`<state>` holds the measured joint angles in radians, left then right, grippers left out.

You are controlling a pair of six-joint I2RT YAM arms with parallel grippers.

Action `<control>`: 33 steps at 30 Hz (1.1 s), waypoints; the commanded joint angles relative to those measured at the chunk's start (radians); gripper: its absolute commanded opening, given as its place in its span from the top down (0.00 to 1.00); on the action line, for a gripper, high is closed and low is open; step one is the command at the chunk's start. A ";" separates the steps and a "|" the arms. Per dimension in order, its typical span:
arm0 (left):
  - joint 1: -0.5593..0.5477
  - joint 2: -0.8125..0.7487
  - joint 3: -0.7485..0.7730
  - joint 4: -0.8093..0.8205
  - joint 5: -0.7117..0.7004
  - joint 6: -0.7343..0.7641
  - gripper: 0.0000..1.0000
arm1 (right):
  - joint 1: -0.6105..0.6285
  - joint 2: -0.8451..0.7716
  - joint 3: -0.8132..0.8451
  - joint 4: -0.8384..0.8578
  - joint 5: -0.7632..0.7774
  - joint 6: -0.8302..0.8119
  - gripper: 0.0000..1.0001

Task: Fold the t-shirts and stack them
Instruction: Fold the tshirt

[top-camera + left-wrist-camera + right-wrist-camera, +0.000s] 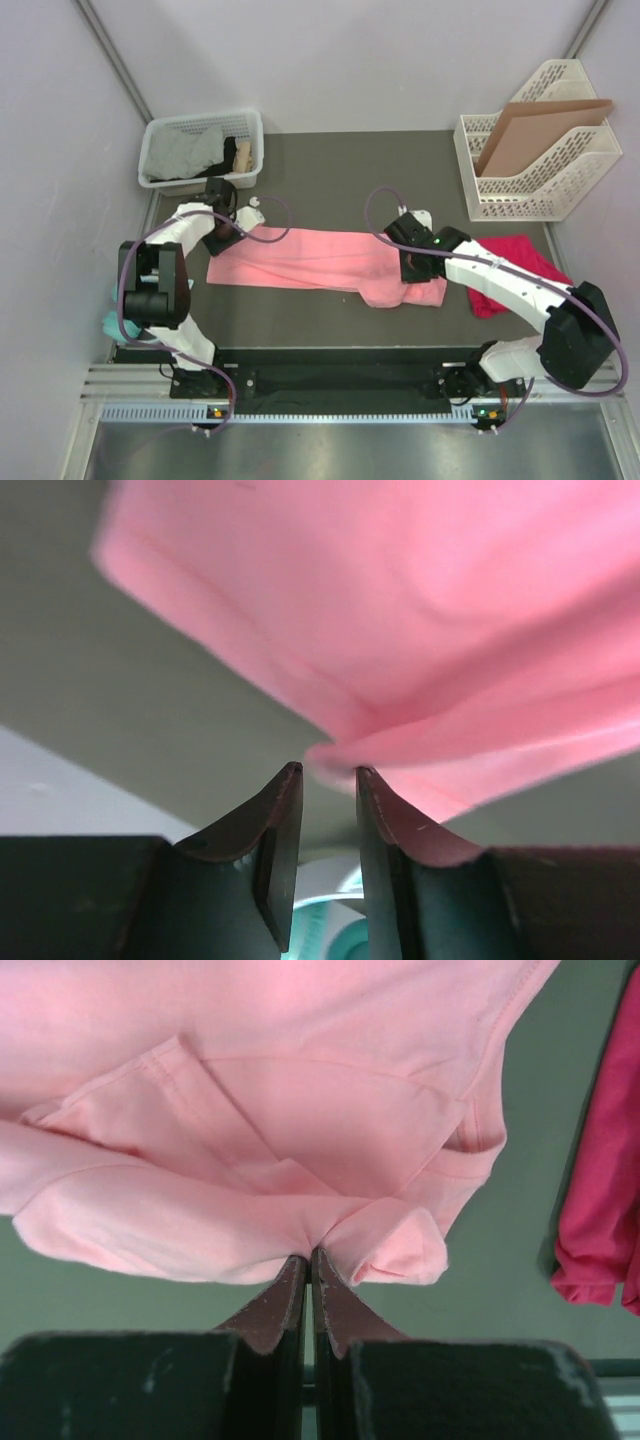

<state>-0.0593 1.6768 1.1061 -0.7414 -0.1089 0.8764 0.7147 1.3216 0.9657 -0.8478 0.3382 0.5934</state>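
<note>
From above, the salmon-pink t-shirt point(300, 258) lies as a long strip across the table point(330, 190), with the left gripper point(225, 240) at its left end, the right gripper point(408, 272) at its right end, and the magenta t-shirt point(518, 251) crumpled just past that right end. The left wrist view shows the left gripper point(329, 775) with its jaws narrowly parted and a peaked fold of the salmon-pink t-shirt point(420, 630) at their tips. The right wrist view shows the right gripper point(310, 1257) clamped on a fold of the salmon-pink t-shirt point(300, 1110).
</note>
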 commanded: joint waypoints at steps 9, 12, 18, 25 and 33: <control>-0.019 0.026 0.149 0.154 -0.158 0.072 0.64 | -0.144 0.172 0.140 0.113 -0.024 -0.164 0.42; -0.065 -0.037 0.106 0.120 -0.138 0.029 0.62 | -0.170 0.234 0.205 0.101 0.047 -0.190 0.23; -0.247 -0.169 -0.022 0.033 -0.049 -0.089 0.62 | -0.178 0.243 0.344 0.036 0.093 -0.207 0.28; -0.261 -0.131 -0.025 0.022 0.055 -0.195 0.61 | -0.118 0.039 0.181 0.067 -0.183 -0.132 0.32; -0.261 -0.023 -0.028 0.085 0.023 -0.223 0.62 | -0.109 -0.078 -0.067 0.157 -0.306 -0.057 0.43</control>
<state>-0.3225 1.6161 1.0874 -0.7071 -0.0830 0.6914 0.5911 1.2747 0.9588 -0.7654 0.1287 0.4858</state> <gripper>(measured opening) 0.381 0.585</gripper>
